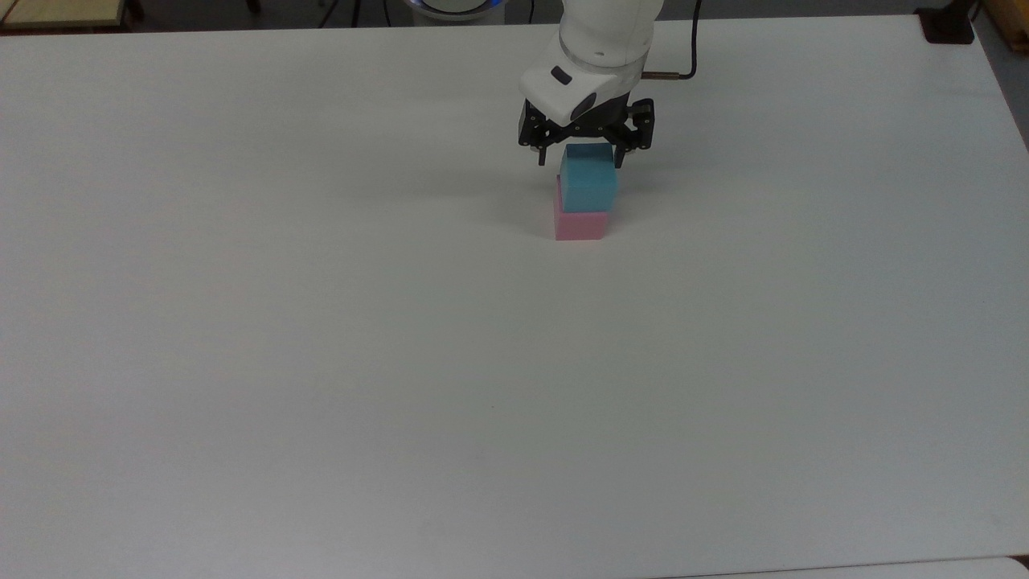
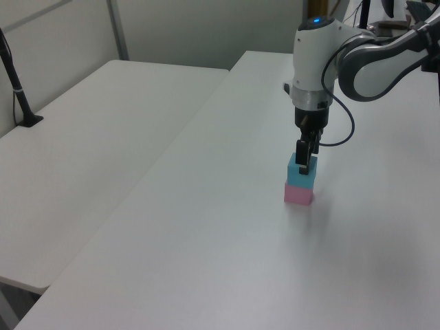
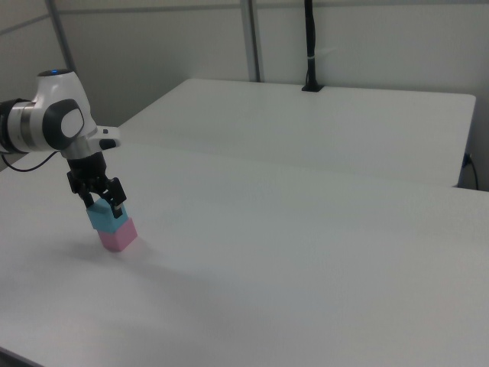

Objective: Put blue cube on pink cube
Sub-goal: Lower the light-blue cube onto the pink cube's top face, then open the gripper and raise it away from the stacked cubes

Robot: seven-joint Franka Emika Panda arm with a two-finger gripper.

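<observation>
The blue cube (image 1: 588, 178) sits on top of the pink cube (image 1: 579, 224), which stands on the white table (image 1: 321, 322), and it is shifted a little toward the top view's right. The gripper (image 1: 585, 155) is directly over the blue cube with its fingers spread wider than the cube, one on each side. It seems that they do not touch the cube, though the left view does not show this clearly.

The white tabletop (image 1: 321, 362) was seen from high overhead in the top view; from opposite low corners, the stacked cubes were seen right of centre in the left view and toward the left edge in the right view.
</observation>
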